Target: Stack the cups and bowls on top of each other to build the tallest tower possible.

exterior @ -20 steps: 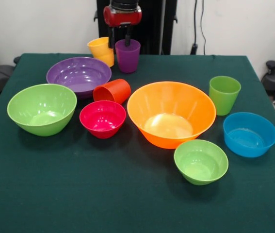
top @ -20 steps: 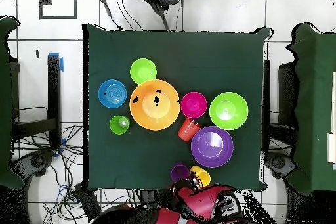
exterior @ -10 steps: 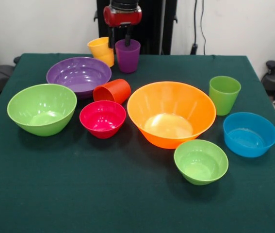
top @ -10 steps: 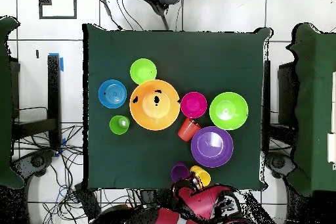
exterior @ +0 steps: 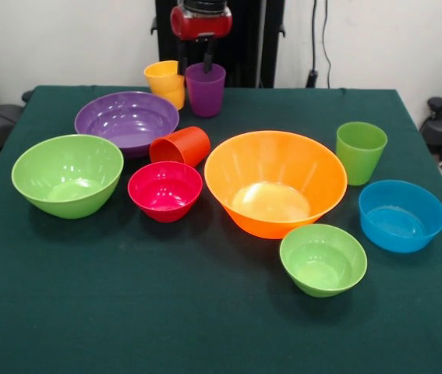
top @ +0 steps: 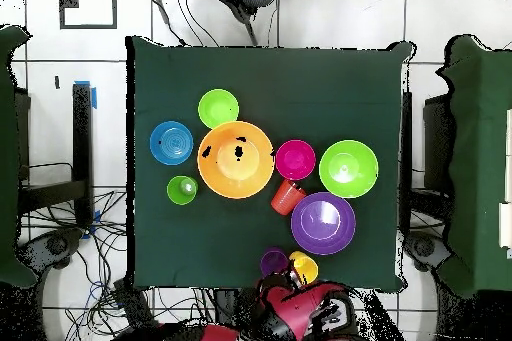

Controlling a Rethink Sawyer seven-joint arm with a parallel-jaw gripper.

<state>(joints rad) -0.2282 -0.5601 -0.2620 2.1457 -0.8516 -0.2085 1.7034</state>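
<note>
Front view: claw [exterior: 194, 64] spread wide above yellow cup [exterior: 166, 82] and purple cup [exterior: 205, 89] at far counter [exterior: 127, 312] edge; near edge bare, nothing stacked.

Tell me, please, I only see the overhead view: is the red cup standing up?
Observer: No. In the front view the orange-red cup lies on its side beside the purple bowl.
Operator: Where's the claw? The arm hides it.
Observer: The claw hangs open over the purple cup, one finger at its mouth, the other toward the yellow cup.
Operator: Is the green cup tipped too?
Observer: No, the green cup stands upright, mouth up.
</note>
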